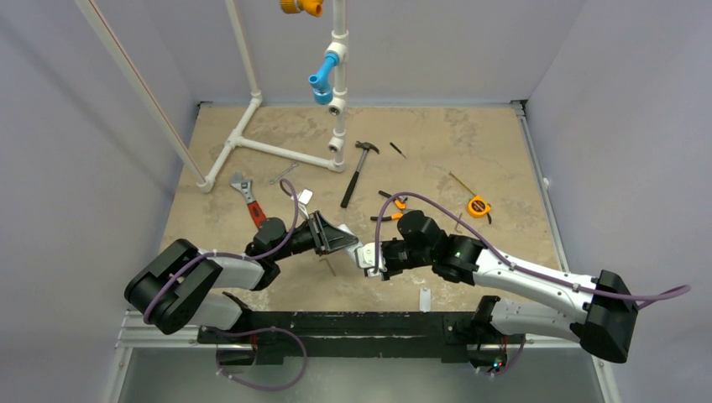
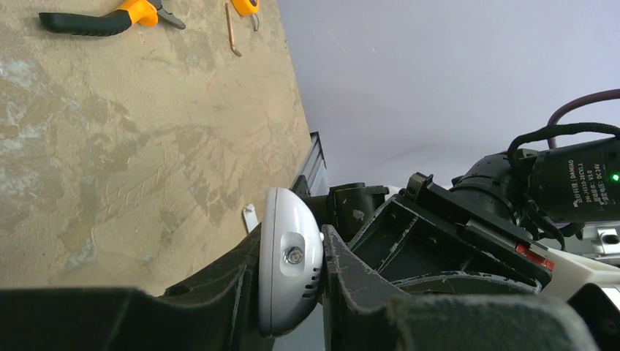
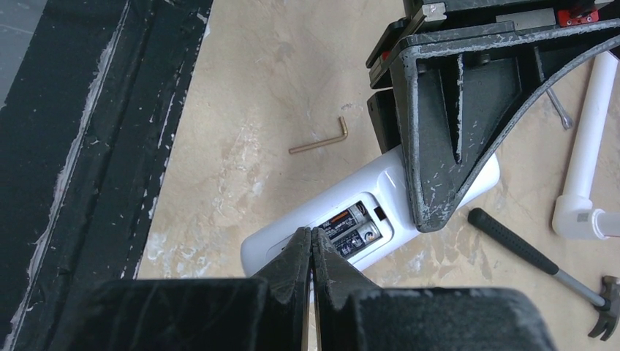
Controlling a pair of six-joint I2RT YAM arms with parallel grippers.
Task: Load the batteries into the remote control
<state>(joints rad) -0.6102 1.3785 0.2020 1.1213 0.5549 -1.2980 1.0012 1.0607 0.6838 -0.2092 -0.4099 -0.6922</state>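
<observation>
Seen from above, the two arms meet over the middle of a tan, mottled surface [image 1: 470, 143], but the thing between them is mostly hidden by the pincers.

In the right wrist view, the remote control [image 3: 278, 238] is shown back-side up with its battery bay uncovered. Two batteries [image 3: 352, 225] are seated in it side by side, lengthwise. The right pincer [image 3: 312, 241] is closed finger against finger, with nothing seen between them, and its tips are at the near edge of the bay.

In the left wrist view, the remote is seen end-on as a rounded white tip with a small emitter. It is clamped between the two dark fingers of the left pincer [image 2: 291, 241], and both fingers touch its sides.

The remote's long axis runs from the left pincer towards the right one. In the right wrist view it lies from lower left to upper right, with the far end held by the left pincer.

A hex key [image 3: 319, 139] lies just beyond the remote. Elsewhere on the surface are a hammer [image 1: 357, 172], a red-handled wrench [image 1: 250, 201], orange pliers [image 2: 102, 18], a tape measure [image 1: 479, 206], a white pipe frame [image 1: 277, 147] and a small white strip [image 1: 425, 299] near the black rail [image 3: 88, 146]. Pale grey walls enclose the area.
</observation>
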